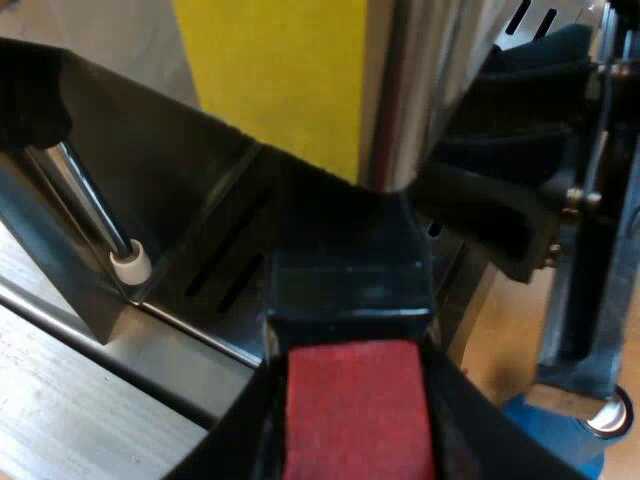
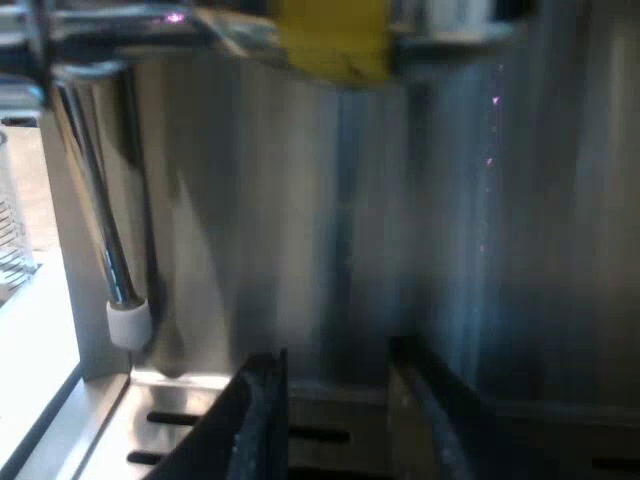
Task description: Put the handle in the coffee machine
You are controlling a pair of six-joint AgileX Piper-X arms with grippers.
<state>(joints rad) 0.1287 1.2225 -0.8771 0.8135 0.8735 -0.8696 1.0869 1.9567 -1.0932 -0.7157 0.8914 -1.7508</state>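
the left claw (image 1: pixel 352 400) is clamping the red end (image 1: pixel 355 410) of the holder's dark handle (image 1: pixel 350 285), its black fingers (image 1: pixel 235 430) pressing in on both sides with no gap showing. the handle is running straight out ahead of the claw toward the espresso machine (image 1: pixel 420 90), reaching in under its steel front just below the yellow label (image 1: pixel 280 70). i cannot tell whether the holder is sitting locked there. the slotted drip tray (image 1: pixel 215 270) is lying beneath the handle, and the steam wand (image 1: pixel 95 210) is hanging off to one side of the claw. the right claw (image 2: pixel 340 410) is standing open, its fingers (image 2: pixel 255 420) spread apart and gripping nothing, facing the machine's steel front close ahead, above the drip tray.
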